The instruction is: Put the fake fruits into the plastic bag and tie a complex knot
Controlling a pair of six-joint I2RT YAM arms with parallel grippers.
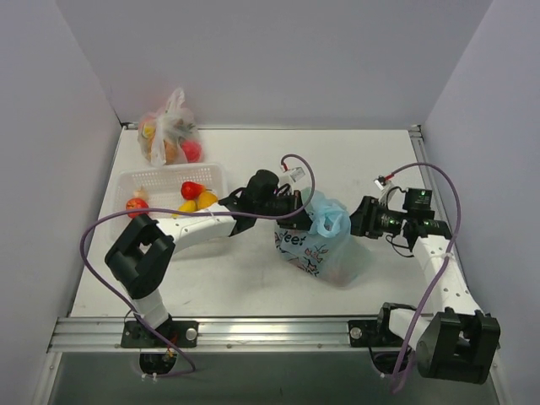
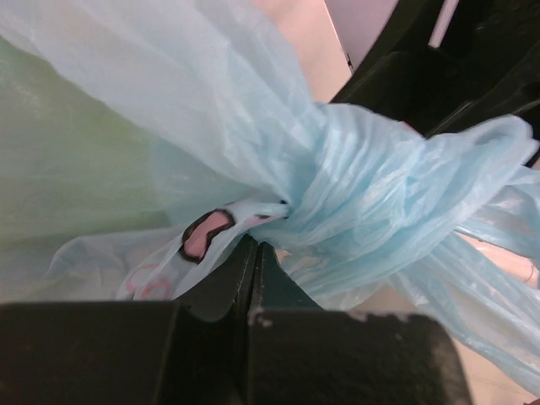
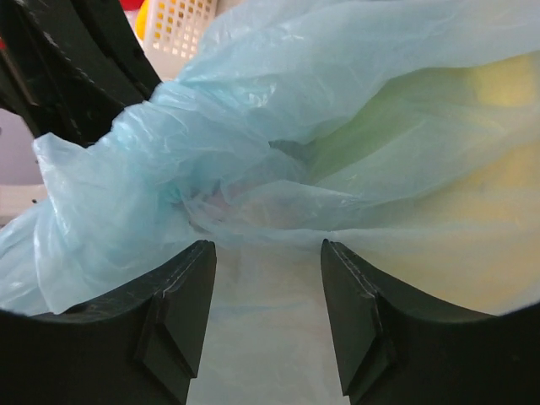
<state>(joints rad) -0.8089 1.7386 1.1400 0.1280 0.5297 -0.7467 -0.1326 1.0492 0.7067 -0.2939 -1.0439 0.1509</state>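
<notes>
The light-blue plastic bag (image 1: 319, 249) stands mid-table, its top twisted into a knot (image 1: 330, 221). Green and yellow fake fruits (image 3: 439, 126) show dimly through its film. My left gripper (image 2: 256, 245) is shut, its tips pinching bag film (image 2: 211, 232) just under the knot (image 2: 371, 190). My right gripper (image 3: 267, 253) stands open at the bag's right side, a finger on either side of a fold of film below the knot (image 3: 160, 160). More fake fruits, a red one (image 1: 192, 189) and a yellow one (image 1: 207, 199), lie in the basket.
A white basket (image 1: 160, 179) sits at the left behind my left arm. A clear tied bag of orange and red fruits (image 1: 169, 139) rests in the back left corner. Walls close the table on three sides.
</notes>
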